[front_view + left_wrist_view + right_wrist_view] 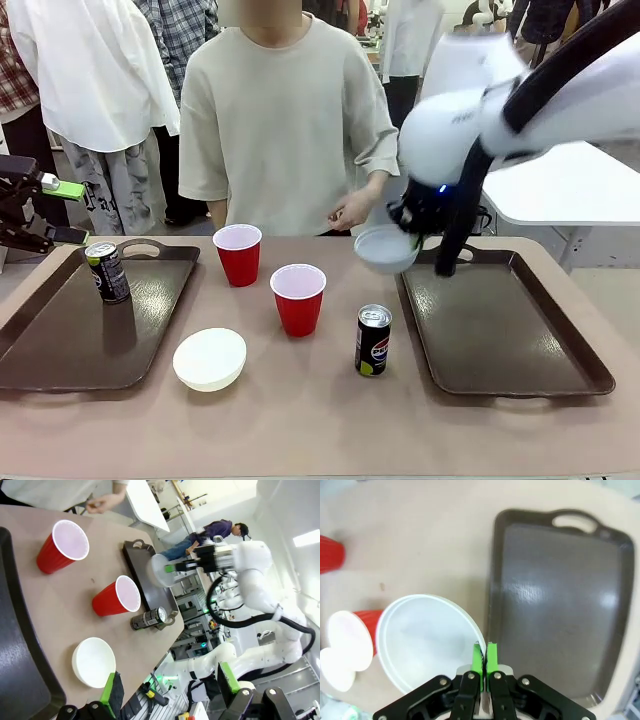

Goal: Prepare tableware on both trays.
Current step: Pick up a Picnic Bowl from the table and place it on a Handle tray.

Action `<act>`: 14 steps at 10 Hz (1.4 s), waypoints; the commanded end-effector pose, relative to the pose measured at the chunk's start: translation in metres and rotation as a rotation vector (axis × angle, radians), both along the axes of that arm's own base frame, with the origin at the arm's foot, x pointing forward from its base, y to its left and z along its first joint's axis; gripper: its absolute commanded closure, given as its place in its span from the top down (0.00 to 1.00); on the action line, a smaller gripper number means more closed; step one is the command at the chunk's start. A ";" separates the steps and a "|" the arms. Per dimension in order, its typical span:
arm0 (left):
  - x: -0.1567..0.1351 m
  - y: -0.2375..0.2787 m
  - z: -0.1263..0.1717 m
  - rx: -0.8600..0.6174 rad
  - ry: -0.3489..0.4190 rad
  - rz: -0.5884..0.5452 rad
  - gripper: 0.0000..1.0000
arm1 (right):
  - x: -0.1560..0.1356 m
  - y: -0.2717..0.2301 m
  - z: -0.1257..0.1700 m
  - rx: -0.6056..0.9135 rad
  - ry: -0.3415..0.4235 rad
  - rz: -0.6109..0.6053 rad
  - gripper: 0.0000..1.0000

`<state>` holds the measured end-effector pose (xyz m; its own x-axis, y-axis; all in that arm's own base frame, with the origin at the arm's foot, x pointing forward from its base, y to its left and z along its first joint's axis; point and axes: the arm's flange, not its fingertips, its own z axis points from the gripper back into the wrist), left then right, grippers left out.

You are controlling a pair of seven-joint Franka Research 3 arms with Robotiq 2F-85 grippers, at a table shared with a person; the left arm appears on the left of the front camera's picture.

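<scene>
My right gripper [414, 226] is shut on the rim of a shallow white bowl [386, 249] and holds it in the air over the near-left edge of the right tray [500, 325]. In the right wrist view the green pads [492, 658] pinch the bowl [427, 637] beside that tray [560, 605]. A second white bowl [209, 358] rests on the table. Two red cups [238, 253] [298, 298] stand mid-table, with a dark can [373, 340] nearby. Another can [108, 272] stands on the left tray [60, 350]. My left gripper [45, 212] hangs open at that tray's far-left corner.
A person in a beige shirt stands at the far side, one hand [350, 212] hovering near the held bowl. Other people stand behind. A white table [570, 185] stands at the back right. Bare tabletop lies along the front edge [320, 430].
</scene>
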<state>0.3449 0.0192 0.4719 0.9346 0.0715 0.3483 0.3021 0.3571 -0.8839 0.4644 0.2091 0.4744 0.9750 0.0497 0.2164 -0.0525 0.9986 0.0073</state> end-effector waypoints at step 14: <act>0.000 0.000 0.001 -0.019 -0.005 0.002 1.00 | -0.181 -0.096 0.054 -0.011 -0.003 -0.016 0.04</act>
<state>0.3451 0.0194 0.4717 0.9350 0.0718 0.3473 0.3011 0.3565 -0.8844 0.2941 0.1256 0.5240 0.9826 0.0847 0.1654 -0.0823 0.9964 -0.0213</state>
